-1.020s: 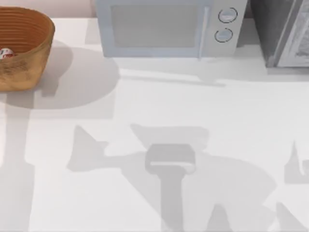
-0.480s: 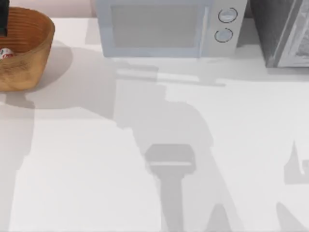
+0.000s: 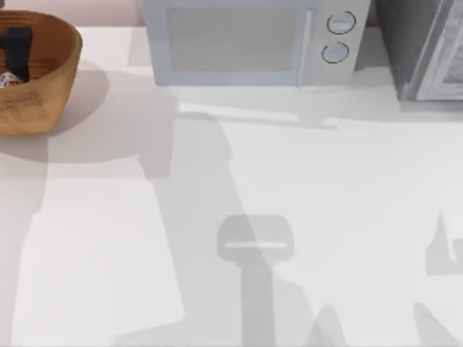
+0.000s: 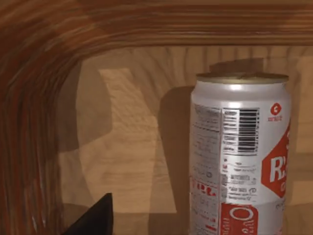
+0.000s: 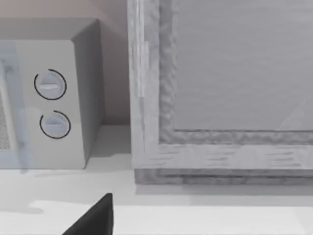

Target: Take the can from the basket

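The left tool (image 3: pixel 16 49) hangs as a dark shape inside the basket (image 3: pixel 54 79) at the far left corner of the table (image 3: pixel 289 188), just beside the can (image 3: pixel 9 79), which sits on the basket's floor at the top view's left edge. Whether the left tool's fingers are spread or closed cannot be told, and nothing shows them gripping anything. From the left wrist view the can (image 4: pixel 239 156) lies on its side, white with red markings, a barcode and a pale top, against the basket's wooden floor, with the thick ribbed inner wall curving around it; one dark fingertip (image 4: pixel 95 220) pokes in, apart from the can. Right of the basket, along the far edge of the table, stands a microwave (image 3: pixel 246 43) with two round dials (image 3: pixel 336 37), and further right a grey cabinet (image 3: pixel 427 47). The right wrist view looks at the microwave's dial side (image 5: pixel 51 103) and the cabinet's framed front (image 5: pixel 220 98), with one dark fingertip (image 5: pixel 95 220) of the right tool in the frame; its opening cannot be told.
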### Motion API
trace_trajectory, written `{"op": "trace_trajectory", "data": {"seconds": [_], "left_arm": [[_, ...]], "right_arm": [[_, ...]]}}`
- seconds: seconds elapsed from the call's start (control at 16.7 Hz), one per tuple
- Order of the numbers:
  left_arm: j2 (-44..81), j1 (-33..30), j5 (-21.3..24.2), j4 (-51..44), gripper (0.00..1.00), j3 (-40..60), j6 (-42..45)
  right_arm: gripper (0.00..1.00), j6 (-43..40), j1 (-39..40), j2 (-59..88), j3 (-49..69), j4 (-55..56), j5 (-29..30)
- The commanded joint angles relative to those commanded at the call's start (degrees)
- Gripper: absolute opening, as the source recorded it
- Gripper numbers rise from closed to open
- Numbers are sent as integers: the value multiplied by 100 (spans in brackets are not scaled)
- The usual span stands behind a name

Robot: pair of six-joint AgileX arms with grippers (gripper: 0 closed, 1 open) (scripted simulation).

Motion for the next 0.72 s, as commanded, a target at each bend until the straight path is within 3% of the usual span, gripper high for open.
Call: {"op": "trace_trajectory", "data": {"seconds": [0.42,0.72], "left_arm": [[47,-32,-1,10,100,11,-4],[273,-74,-6,716,100,-445,-68]], "right_arm": [[100,0,0,0,0,0,0],[100,0,0,0,0,0,0]]}}
